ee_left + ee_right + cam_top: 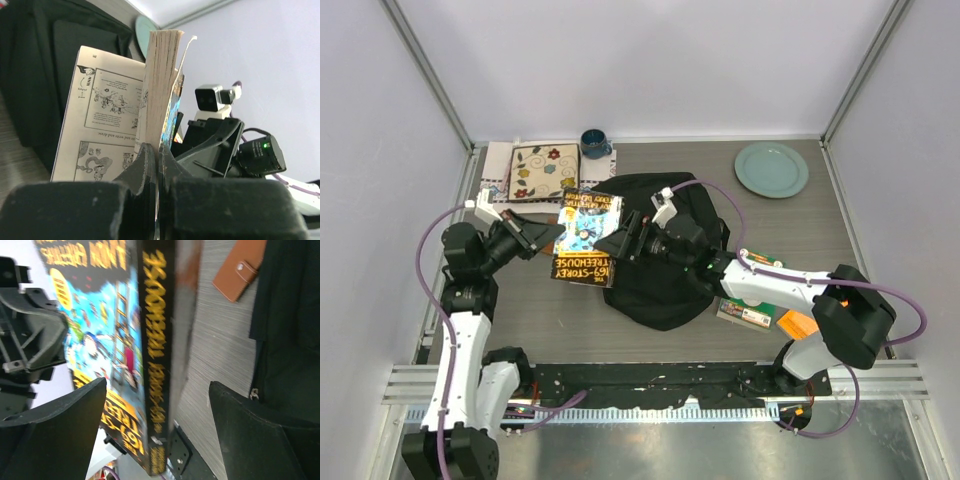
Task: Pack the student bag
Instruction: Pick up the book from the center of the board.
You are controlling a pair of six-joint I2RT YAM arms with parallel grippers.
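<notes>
The student bag [670, 275] is a large black backpack lying flat mid-table; its fabric also shows in the wrist views [30, 75] [295, 325]. A paperback with a black and yellow cover [582, 238] hangs just left of the bag. My left gripper [546, 238] [159, 150] is shut on the book's page edge [161, 85], and one loose page [100, 115] fans out. My right gripper [620, 243] [157, 405] stands open on the bag side. The book's spine [157, 355] lies between its fingers [65, 420], touching neither.
A floral-patterned mat [542, 172] and a dark blue mug [594, 143] sit at the back left, a pale green plate [771, 169] at the back right. A green book [745, 312] and an orange item [798, 325] lie under the right arm. A brown wallet [240, 267] rests beside the bag.
</notes>
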